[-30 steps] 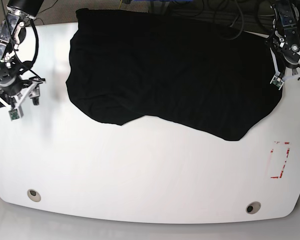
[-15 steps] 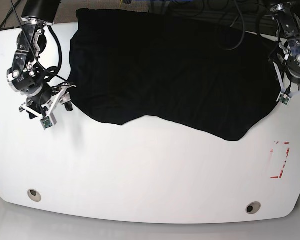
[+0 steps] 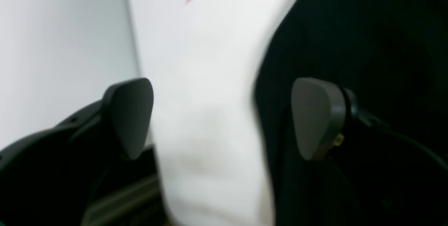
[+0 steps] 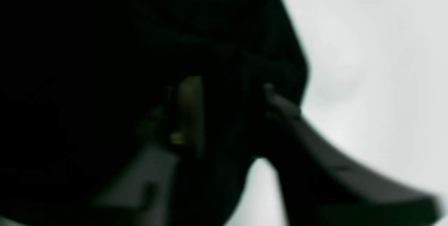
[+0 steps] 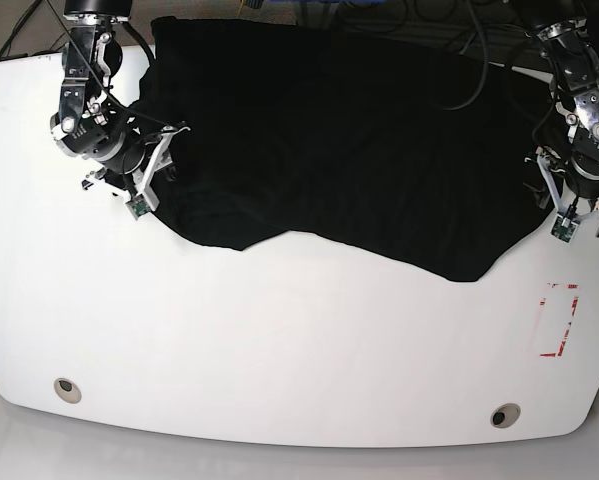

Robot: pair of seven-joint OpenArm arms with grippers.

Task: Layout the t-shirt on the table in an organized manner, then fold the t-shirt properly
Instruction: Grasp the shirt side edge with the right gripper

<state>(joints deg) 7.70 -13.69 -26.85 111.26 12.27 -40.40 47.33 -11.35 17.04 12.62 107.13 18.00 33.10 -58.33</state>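
From my station, the white bench carries the black t-shirt spread across its far half, the near hem wavy and one far edge reaching the bench's rim. A red outline mark sits near the left arm's side. The left pincer stands wide apart, empty, straddling the shirt's side edge. The right pincer is at the opposite edge with cloth between its fingers; they are still about half open and closing, not yet pinching it.
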